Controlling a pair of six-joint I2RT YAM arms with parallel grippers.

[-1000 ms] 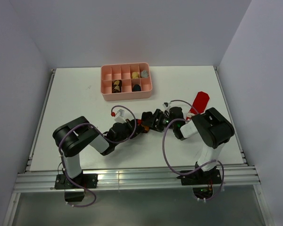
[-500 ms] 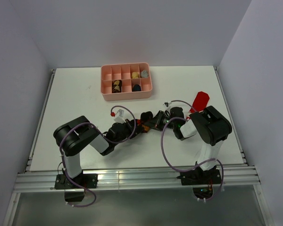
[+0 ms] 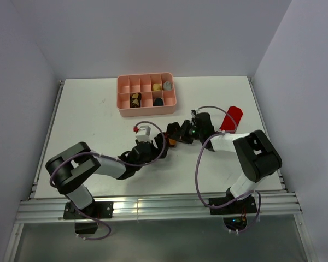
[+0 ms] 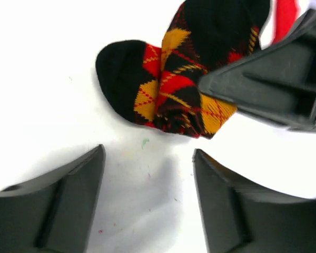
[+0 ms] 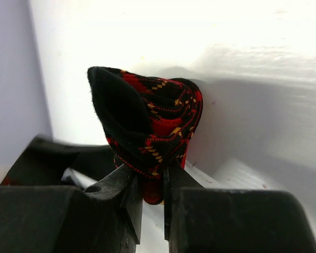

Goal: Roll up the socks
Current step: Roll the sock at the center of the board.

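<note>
The right gripper (image 5: 151, 182) is closed on the folded red-orange argyle sock (image 5: 147, 121), pinching its edge. The bundle rests on the white table (image 3: 87, 120) near its middle, in front of the pink tray (image 3: 146, 109). The left gripper (image 4: 147, 158) sits just short of that sock with its jaws spread and nothing between them, and the plain red sock (image 3: 231, 118) lies further right, apart from both.

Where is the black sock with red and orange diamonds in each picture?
Top view: the sock is a small dark bundle near the middle, between the two arms' ends.
Left wrist view: upper middle, just beyond the open left gripper.
Right wrist view: centre, sticking up from the right gripper.
Shared landmark: the right gripper pinching the sock.
</note>
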